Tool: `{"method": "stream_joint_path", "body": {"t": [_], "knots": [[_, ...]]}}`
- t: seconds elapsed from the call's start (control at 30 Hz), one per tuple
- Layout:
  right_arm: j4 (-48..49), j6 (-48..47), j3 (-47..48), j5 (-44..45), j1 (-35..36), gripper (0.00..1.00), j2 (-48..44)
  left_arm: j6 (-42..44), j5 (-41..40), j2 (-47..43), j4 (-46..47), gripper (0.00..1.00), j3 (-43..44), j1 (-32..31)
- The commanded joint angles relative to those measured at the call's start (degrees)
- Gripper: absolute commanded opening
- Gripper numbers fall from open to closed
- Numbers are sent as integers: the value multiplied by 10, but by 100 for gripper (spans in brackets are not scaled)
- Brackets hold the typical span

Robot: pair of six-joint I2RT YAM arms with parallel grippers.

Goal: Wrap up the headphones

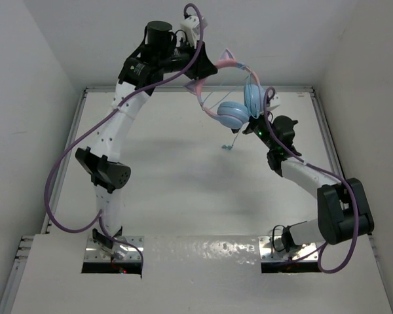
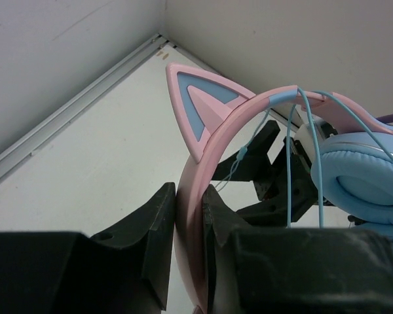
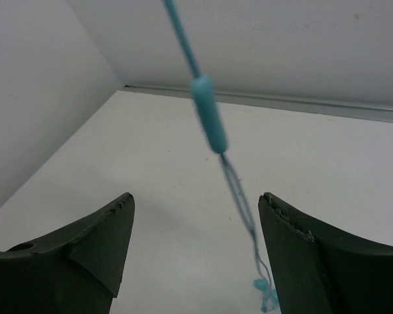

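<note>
1. The headphones [image 1: 239,98] hang in the air over the far right part of the matte white bench [image 1: 183,190], clear of its surface.
2. The headband [image 2: 223,131] is a thin, smooth pink arch. Its cat ear [image 2: 200,108] is triangular, with a pink rim and a flat blue inset.
3. The ear cups [image 1: 232,114] are round and light blue with padded ring cushions. They hang close together under the band.
4. On the left gripper [image 2: 190,203], the black wedge-shaped fingers [image 2: 154,229] are clenched on the headband, one on each face, just below the cat ear.
5. The cable [image 3: 183,39] is thin and teal. Strands of it cross the top of the band, and lower down it carries an elongated inline pod [image 3: 208,121]. I cannot tell whether its free end touches the bench.
6. On the right gripper [image 3: 196,216], the fingers are released and spread wide. The cable hangs in front of the gap and touches neither finger.
</note>
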Motion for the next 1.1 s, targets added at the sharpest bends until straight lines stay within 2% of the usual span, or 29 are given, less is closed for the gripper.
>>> {"method": "stream_joint_path", "body": {"t": [0.0,0.13,0.4,0.53,0.7,0.87,0.9,0.93,1.0,1.03,1.07], "knots": [[-36,-45,16,-17,0,76,-7,-27,6,-47,39,0,12,2],[0,-30,-9,-49,-2,76,-4,-70,50,-48,80,0,15,3],[89,-39,-56,-36,-11,77,4,-120,74,-49,132,0,36,3],[97,-44,-44,-19,-12,77,24,-136,89,-48,148,0,41,2],[65,-67,-28,71,-12,76,35,-137,89,-51,151,0,44,1],[40,-81,-18,65,-11,71,74,-163,103,-47,177,0,53,2],[44,-78,-20,65,-11,68,80,-168,105,-46,190,0,56,1],[47,-68,-20,65,-11,58,85,-177,109,-43,196,0,58,1],[57,-51,-19,65,-10,44,96,-182,110,-41,200,0,59,1],[57,-48,-16,64,-9,31,100,-183,108,-41,198,0,58,2],[53,-45,-13,60,-6,24,103,-183,106,-41,197,0,57,2]]}}
